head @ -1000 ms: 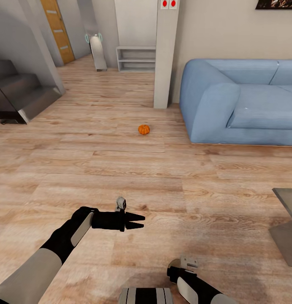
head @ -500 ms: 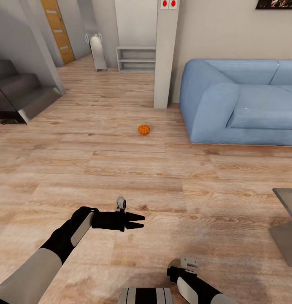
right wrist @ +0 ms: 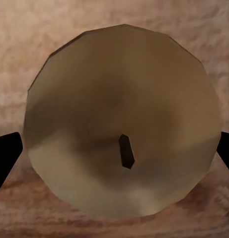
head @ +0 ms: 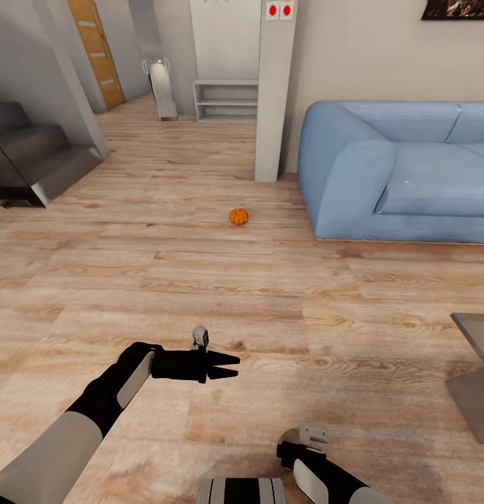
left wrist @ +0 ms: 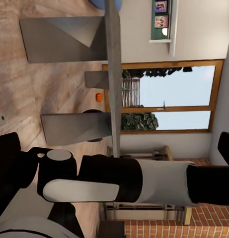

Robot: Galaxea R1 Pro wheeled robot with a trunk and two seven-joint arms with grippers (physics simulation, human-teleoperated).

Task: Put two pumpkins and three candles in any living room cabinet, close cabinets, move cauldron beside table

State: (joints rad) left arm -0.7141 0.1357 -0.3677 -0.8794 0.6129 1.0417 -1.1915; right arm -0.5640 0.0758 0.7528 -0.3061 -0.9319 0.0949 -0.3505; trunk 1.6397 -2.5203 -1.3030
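Across the floor [head: 200,280]: judged step is the approach to the pumpkin [head: 238,215]; keep the base slow and stop short of the sofa [head: 410,175].
Left claw [head: 231,367]: tips wide apart, empty, well apart from the pumpkin; no need to widen before reaching.
Right claw [right wrist: 115,156]: fingertips flank the candle [right wrist: 119,99]; cannot tell whether they grip it.
Pumpkin: small, orange, on the floor near the sofa.
Candle: cream disc, dark wick.
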